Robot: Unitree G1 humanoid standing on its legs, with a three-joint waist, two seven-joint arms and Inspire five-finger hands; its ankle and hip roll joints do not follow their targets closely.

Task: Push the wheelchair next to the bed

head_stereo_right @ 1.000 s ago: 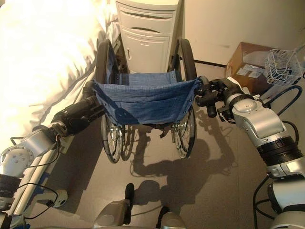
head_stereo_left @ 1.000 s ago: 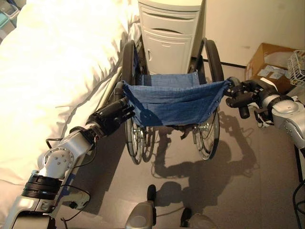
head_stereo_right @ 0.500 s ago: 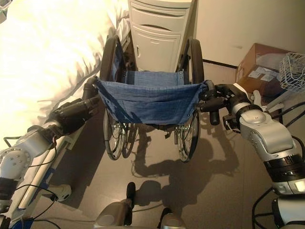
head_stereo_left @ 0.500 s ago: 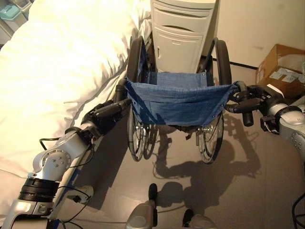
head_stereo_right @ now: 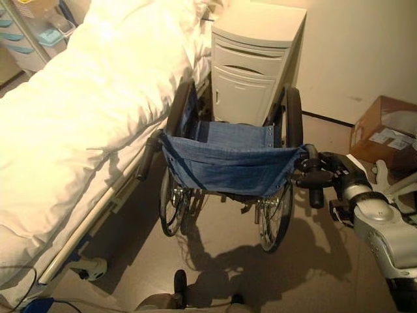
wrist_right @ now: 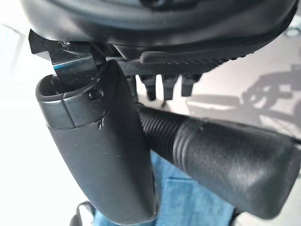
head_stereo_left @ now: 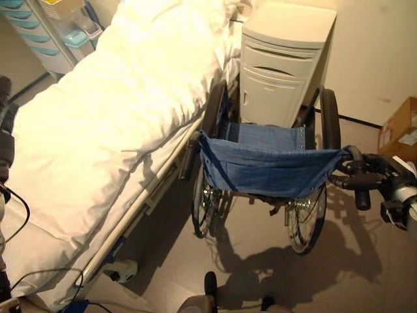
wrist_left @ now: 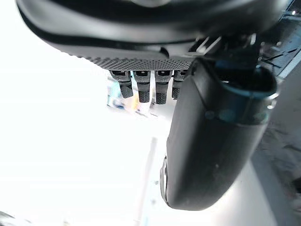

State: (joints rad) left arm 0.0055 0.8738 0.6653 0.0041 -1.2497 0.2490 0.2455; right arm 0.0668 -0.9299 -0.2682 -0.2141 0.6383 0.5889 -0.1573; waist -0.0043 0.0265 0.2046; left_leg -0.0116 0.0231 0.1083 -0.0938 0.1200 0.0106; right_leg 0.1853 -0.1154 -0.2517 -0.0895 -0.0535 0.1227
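Observation:
The wheelchair point(head_stereo_left: 267, 166), black-framed with a blue denim back sling, stands close alongside the white bed point(head_stereo_left: 98, 130), facing away from me. Its left push handle point(head_stereo_left: 190, 153) is free, close to the bed's side rail. My right hand point(head_stereo_left: 378, 179) is at the right push handle point(wrist_right: 235, 165). The handle lies between the thumb point(wrist_right: 103, 155) and the straight fingers, so the hand is open against it. My left hand point(wrist_left: 155, 42) hangs open over the white bedding and holds nothing.
A white bedside cabinet point(head_stereo_left: 280, 72) stands directly ahead of the wheelchair, against the wall. A cardboard box point(head_stereo_right: 384, 130) sits on the floor at the right. Plastic drawers point(head_stereo_left: 39, 32) stand beyond the bed's far left. Grey floor lies open to the wheelchair's right.
My left hand has let go of the left push handle and drawn away to the left. The camera has shifted, showing more of the bed. The right hand stays at its handle.

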